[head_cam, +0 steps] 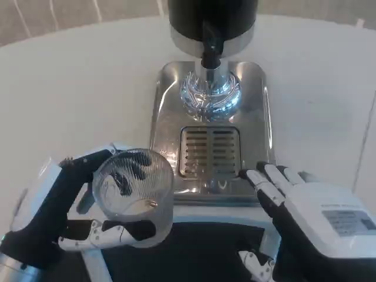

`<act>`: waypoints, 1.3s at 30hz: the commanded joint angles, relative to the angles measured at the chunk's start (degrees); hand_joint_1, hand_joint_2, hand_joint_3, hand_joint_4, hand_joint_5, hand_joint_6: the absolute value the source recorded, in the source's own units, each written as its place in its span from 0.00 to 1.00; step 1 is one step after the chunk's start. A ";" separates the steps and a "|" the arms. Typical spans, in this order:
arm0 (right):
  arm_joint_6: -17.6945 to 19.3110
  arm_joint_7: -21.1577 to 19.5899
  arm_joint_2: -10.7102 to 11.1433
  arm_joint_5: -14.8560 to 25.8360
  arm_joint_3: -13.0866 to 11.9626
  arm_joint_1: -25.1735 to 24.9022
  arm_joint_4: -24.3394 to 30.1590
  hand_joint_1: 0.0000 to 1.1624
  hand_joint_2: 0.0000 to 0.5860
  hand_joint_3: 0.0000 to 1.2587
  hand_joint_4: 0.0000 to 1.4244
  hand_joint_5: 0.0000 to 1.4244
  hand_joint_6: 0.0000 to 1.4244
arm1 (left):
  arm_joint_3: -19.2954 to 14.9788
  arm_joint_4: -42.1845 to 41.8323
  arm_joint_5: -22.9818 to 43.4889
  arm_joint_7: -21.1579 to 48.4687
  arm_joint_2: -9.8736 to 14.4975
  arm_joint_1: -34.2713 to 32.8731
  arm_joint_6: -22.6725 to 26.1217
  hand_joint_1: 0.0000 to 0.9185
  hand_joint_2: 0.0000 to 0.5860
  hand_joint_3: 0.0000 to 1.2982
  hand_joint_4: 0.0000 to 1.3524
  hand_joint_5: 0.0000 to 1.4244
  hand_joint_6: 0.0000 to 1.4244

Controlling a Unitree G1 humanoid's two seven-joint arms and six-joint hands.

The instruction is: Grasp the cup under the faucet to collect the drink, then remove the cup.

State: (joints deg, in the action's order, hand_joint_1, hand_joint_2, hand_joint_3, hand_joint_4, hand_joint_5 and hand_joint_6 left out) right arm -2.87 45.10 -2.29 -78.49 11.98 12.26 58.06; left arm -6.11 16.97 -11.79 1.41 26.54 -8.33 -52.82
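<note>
A clear ribbed glass cup sits upright in my left hand, whose fingers wrap round its sides at the lower left, just left of the dispenser's base. The black faucet spout hangs from the black drink dispenser at the top centre. Below it lie the shiny steel base and the slotted drip grate. My right hand is open at the lower right, its fingertips at the front right corner of the steel base, holding nothing.
The white table spreads to the left and right of the dispenser. A black panel with a white frame lies along the bottom edge between my hands. A seam in the table runs down the far right.
</note>
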 commanded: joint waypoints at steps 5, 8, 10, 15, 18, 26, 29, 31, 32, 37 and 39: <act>0.46 1.26 -0.30 -0.09 -0.34 1.01 1.34 0.42 0.84 0.03 0.00 0.00 0.00 | -0.35 2.05 -0.59 -1.10 -1.48 -2.53 2.01 0.61 0.08 0.76 0.87 0.97 1.00; 0.46 1.40 -0.31 0.20 -0.62 1.48 1.79 0.40 0.86 0.02 0.00 0.00 0.00 | -0.17 3.14 -1.50 -1.73 -2.22 -3.93 2.57 0.61 0.08 0.76 0.87 0.97 1.00; 0.58 1.45 -0.29 0.40 -0.83 1.80 1.93 0.40 0.86 0.02 0.00 0.00 0.00 | -0.04 3.94 -2.39 -2.39 -2.87 -4.97 2.85 0.61 0.08 0.76 0.87 0.97 1.00; 1.08 2.14 -0.29 0.76 -1.29 2.73 1.94 0.40 0.86 0.02 0.00 0.00 0.00 | 0.45 8.03 -5.38 -5.52 -4.58 -9.02 3.31 0.61 0.07 0.76 0.87 0.97 1.00; 1.40 2.65 -0.58 0.61 -1.43 2.85 1.94 0.40 0.86 0.02 0.00 0.00 0.00 | 0.71 10.79 -6.78 -7.26 -5.00 -11.27 3.21 0.61 0.07 0.76 0.87 0.97 1.00; 2.14 4.65 -1.28 0.45 -3.01 1.89 1.94 0.39 0.86 0.02 0.00 0.00 0.00 | 2.38 20.10 -10.21 -12.66 -5.80 -18.01 2.70 0.61 0.07 0.76 0.87 0.96 1.00; 2.32 5.17 -1.54 0.43 -3.71 1.03 1.94 0.39 0.86 0.02 0.00 0.00 0.00 | 3.46 22.91 -10.98 -14.54 -5.84 -19.45 2.06 0.61 0.07 0.76 0.87 0.96 1.00; 2.47 5.52 -1.82 0.30 -4.09 0.52 1.94 0.39 0.86 0.02 0.00 0.00 0.00 | 4.27 25.01 -11.71 -15.71 -6.29 -20.64 1.84 0.61 0.07 0.76 0.87 0.96 1.00; 2.52 5.85 -1.98 0.12 -4.28 0.15 1.94 0.39 0.86 0.02 0.00 0.00 0.00 | 4.63 25.79 -11.89 -16.16 -6.46 -21.13 1.73 0.61 0.07 0.76 0.87 0.96 1.00; 2.61 7.31 -2.50 -0.43 -5.17 -1.00 1.94 0.39 0.86 0.02 0.00 0.00 0.00 | 6.40 28.46 -12.33 -18.37 -7.29 -23.58 1.33 0.61 0.07 0.76 0.87 0.96 1.00; 2.59 7.42 -2.52 -0.35 -5.16 -0.54 1.94 0.39 0.86 0.02 0.00 0.00 0.00 | 7.06 29.64 -12.54 -19.18 -7.62 -24.81 1.58 0.61 0.07 0.76 0.88 0.96 1.00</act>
State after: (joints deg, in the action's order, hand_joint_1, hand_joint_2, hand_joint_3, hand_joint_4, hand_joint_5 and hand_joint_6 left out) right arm -1.00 51.81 -3.31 -78.58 7.07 11.24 59.15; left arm 0.37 45.41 -24.09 -15.77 19.41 -31.13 -49.89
